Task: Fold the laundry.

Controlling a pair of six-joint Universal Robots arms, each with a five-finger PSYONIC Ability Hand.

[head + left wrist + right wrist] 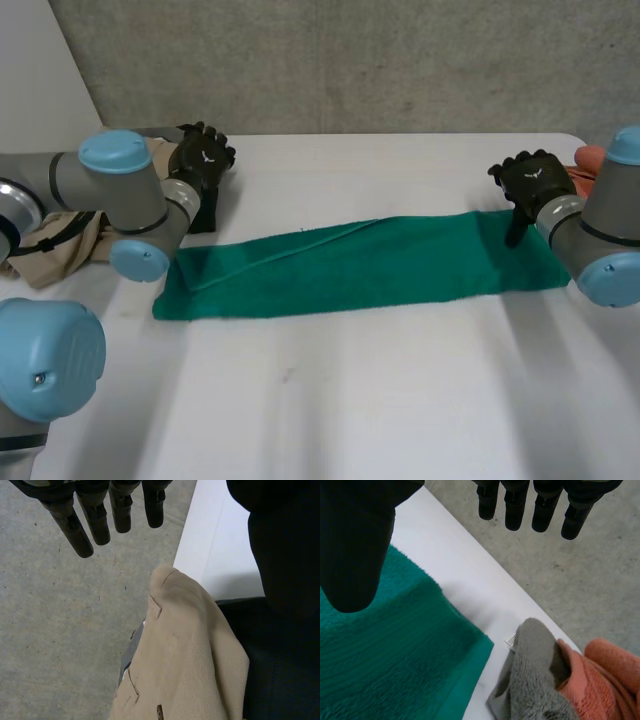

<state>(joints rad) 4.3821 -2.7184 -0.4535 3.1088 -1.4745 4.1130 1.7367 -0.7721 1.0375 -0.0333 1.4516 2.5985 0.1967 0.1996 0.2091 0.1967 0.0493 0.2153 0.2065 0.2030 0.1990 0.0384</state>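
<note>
- Table (350, 400): white top, bare along the near side, no marks noted.
- Green towel (360, 265): lies flat across the middle of the table as a long narrow strip, a crease running along its left part. Judged already folded lengthwise.
- Right hand (535, 180): stands over the strip's right end. The right wrist view shows its fingers (512, 510) straight and apart, grasping nothing. The thumb hangs above the cloth, but contact cannot be confirmed.
- Left hand (203, 160): stands beyond the strip's left end, apart from it, near the table's far left corner. Its fingers (95, 520) are straight and released, holding nothing.
- Step in hand, as a judgement: between folds, with neither hand on the towel. The next move calls for a grip on the two corners of one short end, which is then carried across to meet the other end with the edges kept square.
- Waiting laundry: a beige garment (190, 670) with a dark cloth (280, 670) beside it sits at the left edge, under the left hand. A grey cloth (535, 680) and an orange towel (610, 680) are bunched at the right edge, just beside the green towel's corner.
- Room: concrete floor (60, 630) below the table's edges, grey and in view beyond the far edge.
</note>
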